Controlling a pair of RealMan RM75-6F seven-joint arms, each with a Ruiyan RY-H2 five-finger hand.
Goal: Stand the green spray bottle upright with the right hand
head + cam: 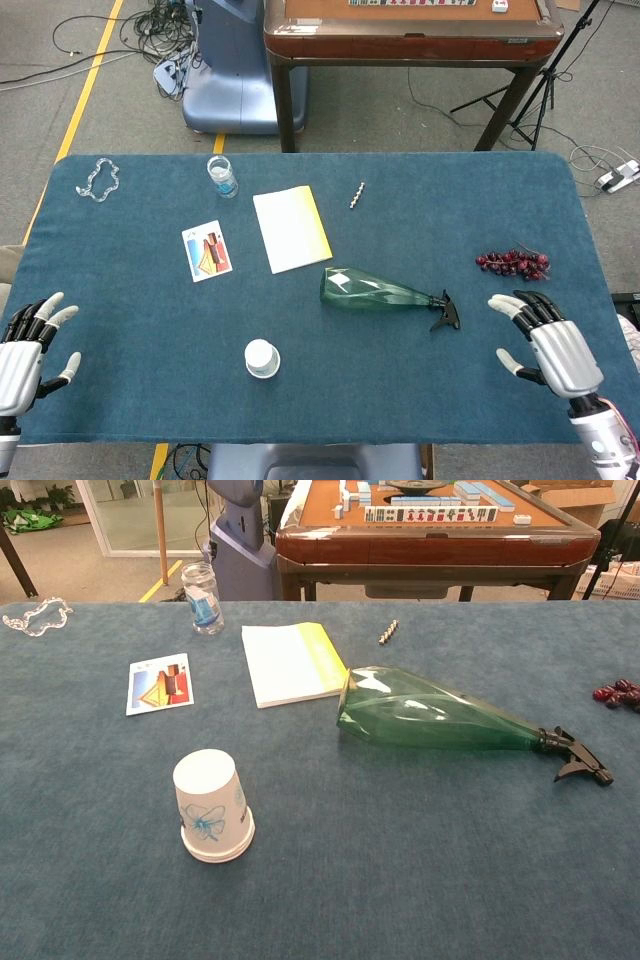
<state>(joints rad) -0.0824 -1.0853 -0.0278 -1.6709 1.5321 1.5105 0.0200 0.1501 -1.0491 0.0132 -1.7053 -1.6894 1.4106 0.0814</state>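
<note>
The green spray bottle (375, 290) lies on its side near the middle of the blue table, its wide base toward the notebook and its black trigger head (446, 314) pointing right. The chest view shows the bottle (430, 720) the same way, trigger head (580, 757) at the right. My right hand (548, 347) hovers open over the table's right front, a short gap right of the trigger head, fingers spread. Open too, my left hand (28, 345) stays at the left front edge, far from the bottle. Neither hand shows in the chest view.
A yellow-edged notebook (291, 227) lies just behind the bottle's base. An upturned paper cup (262, 358) stands at front centre. Red grapes (514, 263) sit behind my right hand. A card (207, 250), small water bottle (222, 176), bead chain (99, 180) and metal screw (357, 194) lie further back.
</note>
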